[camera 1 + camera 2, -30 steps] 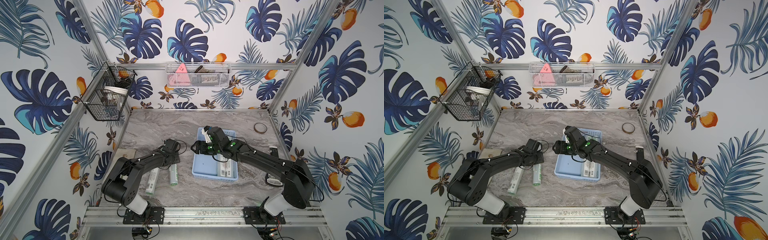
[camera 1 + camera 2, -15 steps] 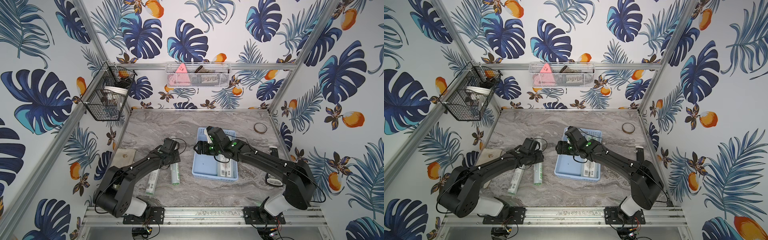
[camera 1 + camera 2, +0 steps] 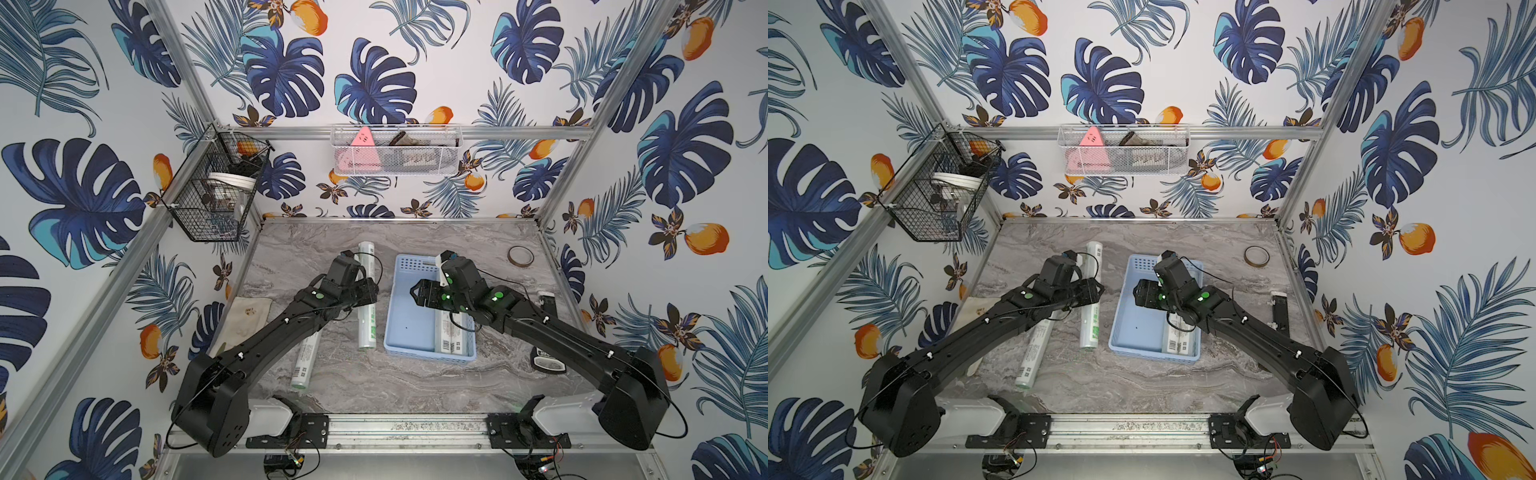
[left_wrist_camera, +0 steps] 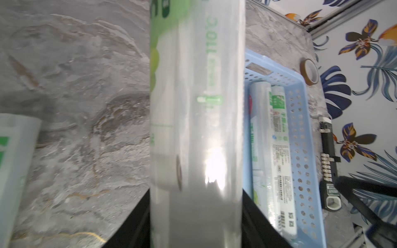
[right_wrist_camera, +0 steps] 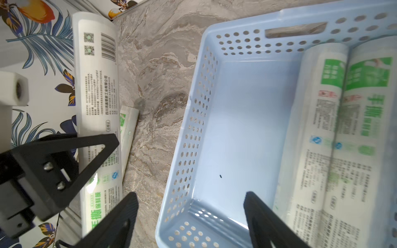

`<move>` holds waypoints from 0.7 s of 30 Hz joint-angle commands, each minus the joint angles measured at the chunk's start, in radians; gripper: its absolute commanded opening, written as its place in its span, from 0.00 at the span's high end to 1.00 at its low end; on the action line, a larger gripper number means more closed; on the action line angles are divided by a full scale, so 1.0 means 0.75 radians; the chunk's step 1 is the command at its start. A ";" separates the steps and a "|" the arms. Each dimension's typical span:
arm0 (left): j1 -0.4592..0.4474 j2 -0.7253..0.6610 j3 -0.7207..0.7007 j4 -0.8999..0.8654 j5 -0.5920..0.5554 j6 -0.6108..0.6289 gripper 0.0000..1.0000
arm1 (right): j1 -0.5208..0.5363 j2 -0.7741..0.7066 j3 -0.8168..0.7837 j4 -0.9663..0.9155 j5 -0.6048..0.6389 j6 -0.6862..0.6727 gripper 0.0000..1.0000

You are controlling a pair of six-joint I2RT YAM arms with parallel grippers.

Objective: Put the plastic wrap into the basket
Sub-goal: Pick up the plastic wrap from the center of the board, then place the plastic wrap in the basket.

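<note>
The left tool is clamped around the middle of 1 roll of plastic wrap. The roll runs lengthwise just beside the basket, outside its left wall; whether it touches the counter cannot be told. 2 more rolls lie side by side inside the basket against its right wall, leaving the left half bare. A 4th roll lies on the counter under the left arm. The right tool hangs over the basket's left part with its fingers well apart, gripping nothing.
</note>
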 commanded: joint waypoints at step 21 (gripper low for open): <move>-0.285 0.581 0.423 0.186 0.031 -0.096 0.76 | -0.283 -0.224 -0.192 -0.054 -0.050 0.055 0.16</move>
